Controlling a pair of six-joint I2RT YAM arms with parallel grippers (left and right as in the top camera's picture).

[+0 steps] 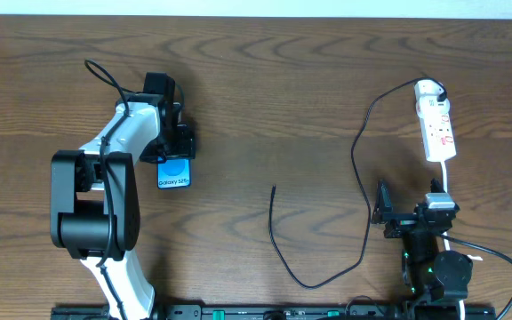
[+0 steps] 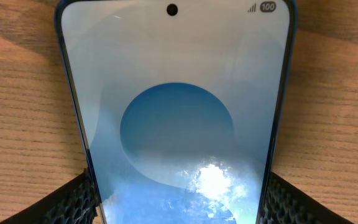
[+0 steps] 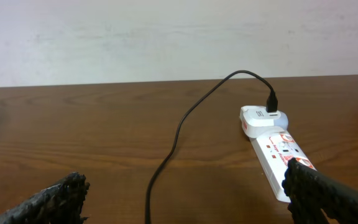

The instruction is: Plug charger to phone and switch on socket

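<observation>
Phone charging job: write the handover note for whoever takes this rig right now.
Left tool: shut on the phone, fingers against both long edges, on the left of the table.
Right tool: open and empty, near the power strip on the right.
Cable: one end is plugged in at the strip's far end. The plug tip lies loose mid-table, apart from the phone.
Done: phone gripped; nothing plugged into it.
Left: pick up the tip, plug it into the phone, switch the strip on. Switch position unreadable.
</observation>
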